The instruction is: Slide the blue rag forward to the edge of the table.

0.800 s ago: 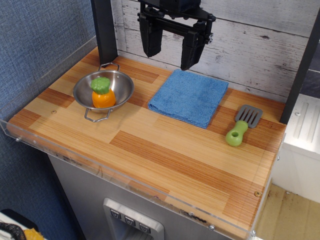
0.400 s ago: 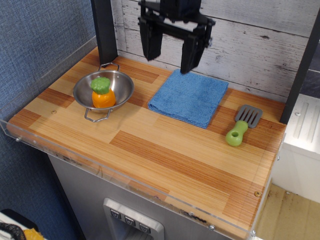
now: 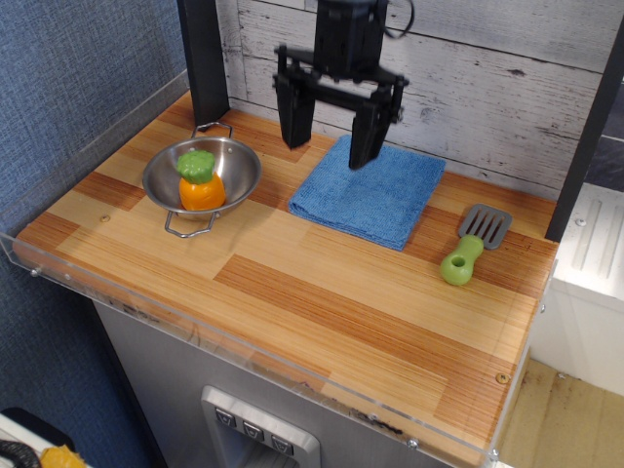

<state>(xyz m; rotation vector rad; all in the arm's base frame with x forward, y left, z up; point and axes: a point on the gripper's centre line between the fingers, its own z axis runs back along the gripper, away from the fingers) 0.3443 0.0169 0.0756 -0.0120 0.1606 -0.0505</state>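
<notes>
The blue rag (image 3: 372,194) lies flat and folded at the back middle of the wooden table (image 3: 322,302), close to the back wall. My black gripper (image 3: 330,148) hangs open above the rag's back left corner, fingers pointing down. The right finger (image 3: 365,132) is over the rag's back edge; the left finger (image 3: 296,117) is over bare wood just left of the rag. The fingertips do not touch the cloth. Nothing is held.
A steel bowl (image 3: 239,163) with an orange and green toy vegetable (image 3: 200,181) stands to the left of the rag. A green-handled grey spatula (image 3: 473,244) lies to its right. A clear acrylic rim (image 3: 244,349) runs along the front edge. A black post (image 3: 206,58) stands at the back left.
My gripper has come down toward the rag's back left corner and stayed open. The rag, bowl and spatula have not moved.
</notes>
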